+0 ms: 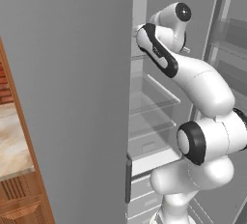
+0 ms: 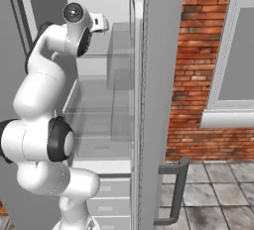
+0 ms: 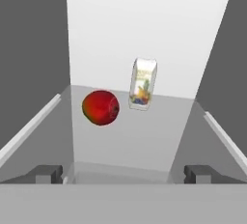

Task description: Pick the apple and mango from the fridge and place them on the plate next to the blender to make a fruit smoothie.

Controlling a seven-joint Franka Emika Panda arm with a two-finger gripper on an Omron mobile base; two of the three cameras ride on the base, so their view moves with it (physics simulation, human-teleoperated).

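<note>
**Arm reaching into open fridge, apple ahead on shelf**

Seen from the hand: apple (image 3: 101, 107) resting on a clear shelf (image 3: 140, 143) inside the fridge (image 3: 140, 30), left of centre and ahead of the gripper (image 3: 123, 174). Round and glossy red, with no long axis to speak of; dark spot at one end visible, pointing right, toward the carton. Just beside it, to the right and slightly further back, a small carton (image 3: 142, 84) with a fruit picture on its face, standing upright with its long axis vertical, printed side toward the camera. Apple and carton close together but not touching.

Gripper fingertips (image 3: 47, 174) spread wide apart, one at each lower corner, holding nothing; apple well short of the gap between them.

From the base cameras: white arm (image 1: 193, 80) bent up and extended into the upper part of the fridge (image 1: 72, 97), door (image 2: 154, 100) swung open, brick wall (image 2: 198, 65) and a window (image 2: 238, 50) beyond it. Wooden cabinet (image 1: 19, 189) left of the fridge body.
</note>
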